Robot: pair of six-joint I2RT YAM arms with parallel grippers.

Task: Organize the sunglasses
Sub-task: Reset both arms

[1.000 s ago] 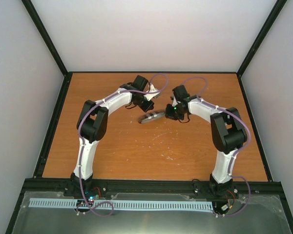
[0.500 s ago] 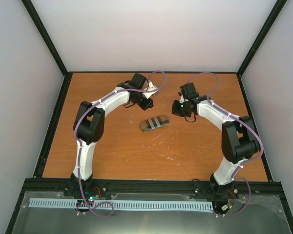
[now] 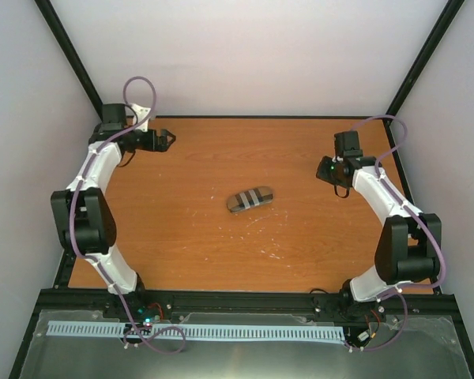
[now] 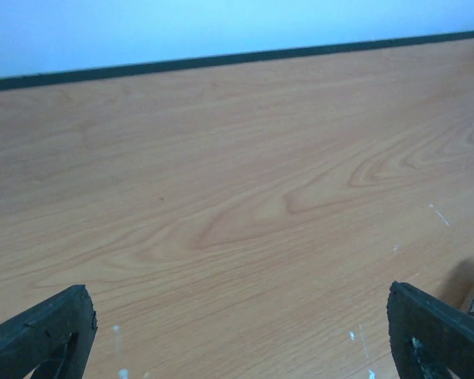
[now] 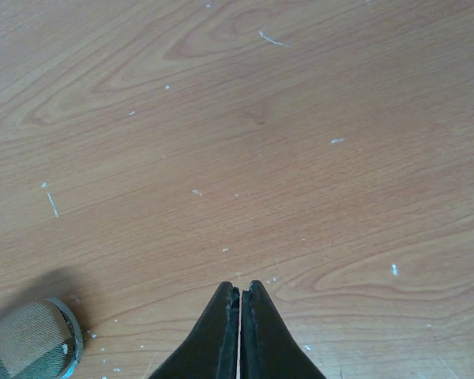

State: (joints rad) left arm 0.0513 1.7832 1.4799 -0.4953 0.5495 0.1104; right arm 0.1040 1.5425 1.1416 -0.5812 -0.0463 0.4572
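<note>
Looks to me like the tidy-up is basically at its tail end. The striped oval case (image 3: 250, 199) sits shut in the middle of the table (image 3: 182, 253), nearer to either set of jaws than to the bases, and nothing's lying loose around it. The sunglasses themselves I can't spot in any view. My guess is they're inside that closed case, but the lid hides whatever's in there, so take that with a pinch of salt. If that's right, the next move only calls for parking the arms; if not, the glasses need finding first.

Further out, the right gripper (image 5: 238, 300) has its fingers pressed tight together with nothing between them, hovering over bare wood. One end of the case peeks in down-left of its tips, near but not touching.

Farthest back, the left gripper (image 3: 166, 142) is spread wide and empty, with the case well clear of its jaws. So the case lies between the two, apart from both.
</note>
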